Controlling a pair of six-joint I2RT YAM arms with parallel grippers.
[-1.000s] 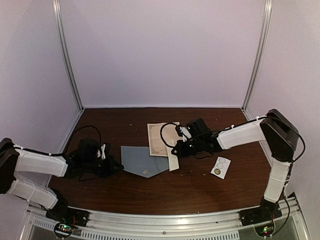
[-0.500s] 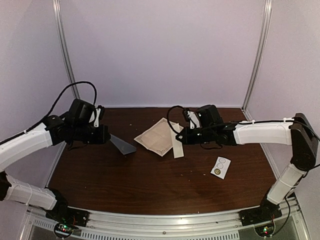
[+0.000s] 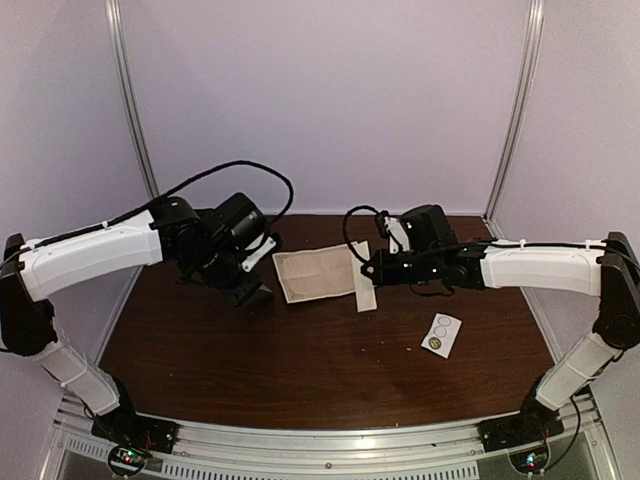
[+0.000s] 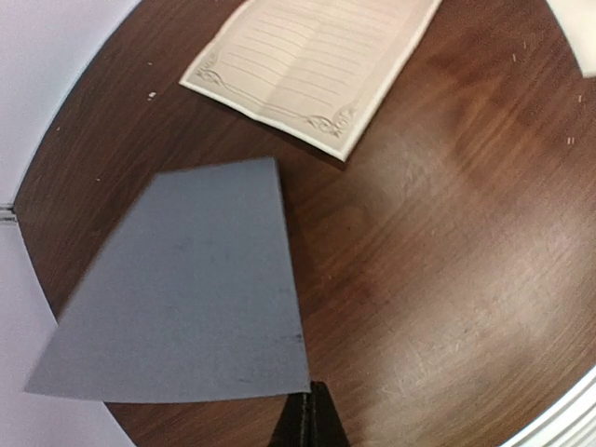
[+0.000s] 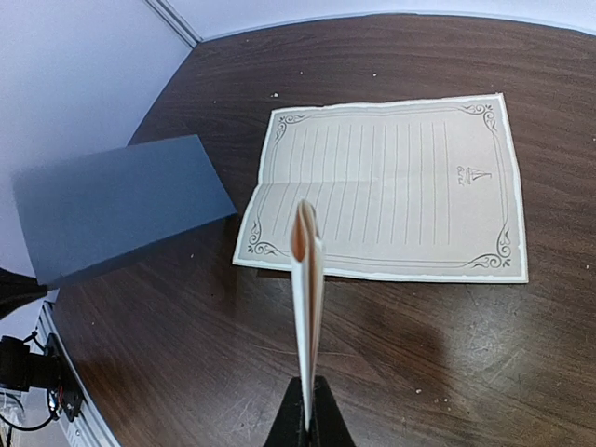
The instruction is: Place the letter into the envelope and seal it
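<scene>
Our left gripper is clamped shut on one edge of the envelope, holding it raised just ahead of its fingers, probably for filling. Our right gripper pinches a folded cream sheet edge-up. The lined letter lies flat beyond it.

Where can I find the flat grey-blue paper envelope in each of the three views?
Top external: the flat grey-blue paper envelope is left of centre, nearly edge-on.
Left wrist: envelope lower left.
Right wrist: envelope left side, mid-height.
Shared landmark: the cream lined paper sheet.
</scene>
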